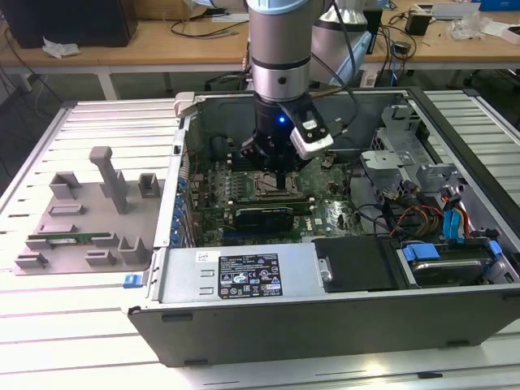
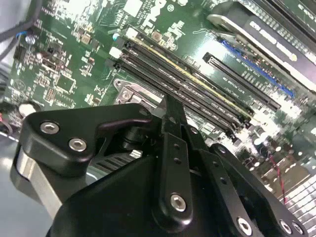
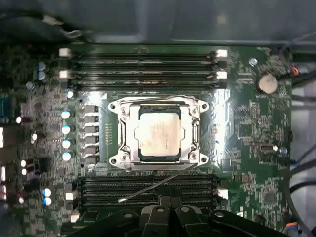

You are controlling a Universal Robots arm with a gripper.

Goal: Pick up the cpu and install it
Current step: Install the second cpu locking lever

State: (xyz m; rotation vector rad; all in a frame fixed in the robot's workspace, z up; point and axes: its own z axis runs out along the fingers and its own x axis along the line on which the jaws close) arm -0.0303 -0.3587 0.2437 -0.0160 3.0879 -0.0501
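The cpu [image 3: 158,133], a small square chip with a silver-grey top, lies flat inside the metal socket frame [image 3: 118,129] on the green motherboard in the first wrist view. My gripper [image 3: 170,200] hovers beside the socket, over the memory slots, apart from the chip. In the second wrist view its black fingers [image 2: 174,129] meet at a narrow tip with nothing between them, so the gripper [image 2: 170,106] is shut. In the exterior view the gripper [image 1: 280,180] hangs inside the open computer case, just over the socket frame [image 1: 262,180]. A thin metal lever [image 3: 153,190] angles out from the socket across the slots.
Memory slots [image 3: 143,64] flank the socket on both sides. The case walls [image 1: 183,171], an expansion card [image 1: 264,215], cables [image 1: 414,215] and drive bays [image 1: 455,256] crowd around the board. A grey holder tray [image 1: 81,219] with a green memory stick [image 1: 69,240] sits at the exterior view's left.
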